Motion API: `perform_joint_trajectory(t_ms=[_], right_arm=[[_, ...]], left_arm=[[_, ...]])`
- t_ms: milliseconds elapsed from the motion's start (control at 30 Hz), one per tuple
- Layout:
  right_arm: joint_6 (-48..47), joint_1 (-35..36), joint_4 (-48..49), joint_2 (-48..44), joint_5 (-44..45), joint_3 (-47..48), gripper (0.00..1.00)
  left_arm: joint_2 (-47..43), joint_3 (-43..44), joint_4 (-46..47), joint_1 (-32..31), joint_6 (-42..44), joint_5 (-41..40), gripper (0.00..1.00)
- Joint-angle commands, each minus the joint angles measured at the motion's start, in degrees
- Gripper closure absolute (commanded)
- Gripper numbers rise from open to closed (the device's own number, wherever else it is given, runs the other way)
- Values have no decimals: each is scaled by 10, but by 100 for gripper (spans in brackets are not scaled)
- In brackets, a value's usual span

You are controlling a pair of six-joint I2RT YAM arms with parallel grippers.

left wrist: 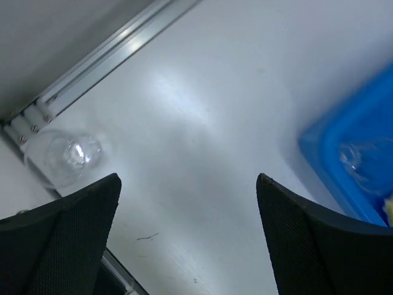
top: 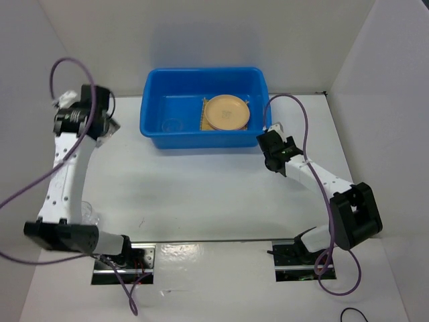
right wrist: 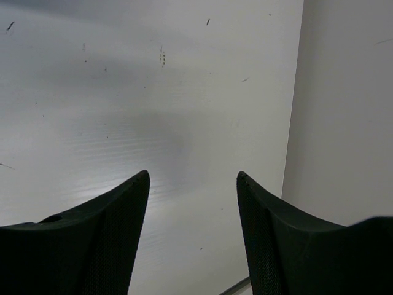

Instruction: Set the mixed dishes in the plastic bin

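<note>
While the plastic bin (top: 153, 114) stands near the middle of the table's (top: 201, 194) far edge, three of the dishes lie inside it. At the right end of the bin, the tan-orange plate (top: 226, 112) rests flat on the yellow woven mat (top: 200, 115), of which only a strip along the plate's left side and a bit at the far right corner show. On the bin floor at the left end is a clear cup (top: 175, 124); the left wrist view shows it through the blue wall's top edge, blurred, and I cannot tell whether it is upright or on its side.

A second clear cup (left wrist: 64, 157) is outside the bin, on the table towards the near left corner, close to the metal rail (left wrist: 110, 52) along the near edge.

The left claw (left wrist: 187, 178) hangs above the table just off the bin's left end, its fingers spread wide with nothing between them. The right claw (right wrist: 193, 174) hovers over bare table off the bin's near right corner, beside the white side wall (right wrist: 344, 104), its fingers likewise apart and empty.
</note>
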Motion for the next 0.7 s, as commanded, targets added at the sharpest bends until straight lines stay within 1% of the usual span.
perform_joint_trajectory(t_ms=[0, 33, 67, 100, 133, 167, 200, 300, 400, 433, 467, 533, 667], right_arm=[[15, 15, 19, 13, 10, -10, 36], [15, 15, 19, 21, 10, -10, 36], [15, 15, 19, 27, 10, -10, 36], [15, 15, 19, 27, 10, -10, 36], [15, 15, 19, 33, 10, -10, 36], [15, 20, 19, 33, 4, -10, 36], [15, 21, 19, 38, 4, -10, 36], [15, 21, 19, 43, 4, -10, 36], [15, 21, 19, 43, 4, -10, 36], [15, 21, 19, 49, 4, -10, 36], [15, 21, 19, 49, 4, -10, 36], [15, 21, 19, 49, 4, -10, 36], [15, 21, 19, 49, 4, -10, 36]], left_arm=[[-41, -169, -24, 76, -122, 21, 5], [-50, -201, -24, 99, -129, 28, 10], [-55, -225, -24, 125, -135, 39, 12], [-61, -267, -24, 168, -141, 44, 14], [-61, -283, -24, 188, -141, 44, 14], [-56, -297, -24, 221, -146, 44, 13], [-50, -315, -24, 237, -146, 44, 13], [-24, -327, -11, 268, -141, 44, 8], [-5, -327, 3, 275, -135, 44, 3], [2, -334, 10, 290, -129, 44, 3], [9, -344, 25, 290, -120, 44, 0], [25, -349, 34, 304, -113, 57, 0], [59, -363, 80, 310, -88, 63, 0]])
